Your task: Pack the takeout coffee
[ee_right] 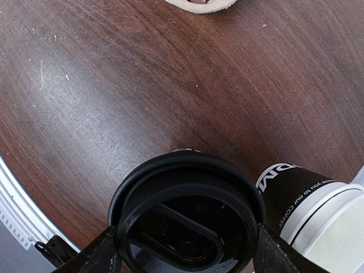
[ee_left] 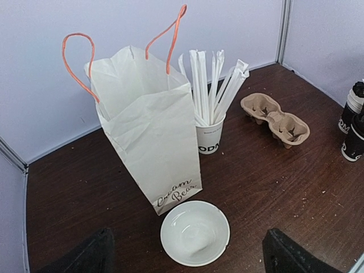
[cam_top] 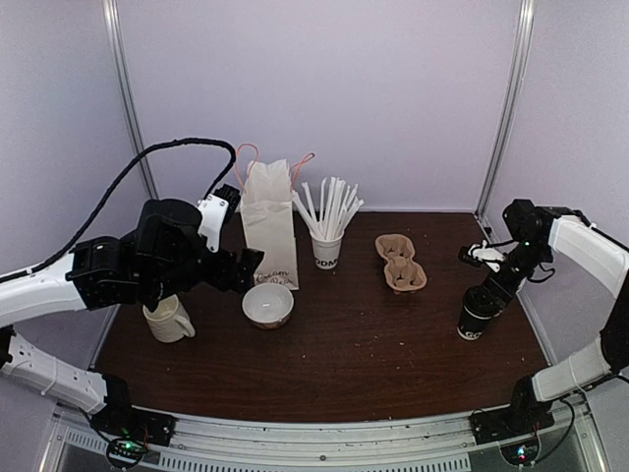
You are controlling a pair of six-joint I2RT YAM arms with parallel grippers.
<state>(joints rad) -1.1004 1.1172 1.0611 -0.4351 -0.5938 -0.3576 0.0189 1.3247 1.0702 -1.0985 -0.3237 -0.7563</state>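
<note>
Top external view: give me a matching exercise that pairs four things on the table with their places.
Things
1. white paper bag with orange handles
2. round white ceramic bowl
3. brown cardboard two-cup carrier
4. small black paper cup

Places
A. farthest right of all
B. on the near side of the bag
C. upright at the back, left of centre
D. just right of the white paper cup of stirrers

Pairs: 1-C; 2-B; 3-D; 4-A

Overhead cam, R wrist close over lid (ee_right: 187, 227)
</note>
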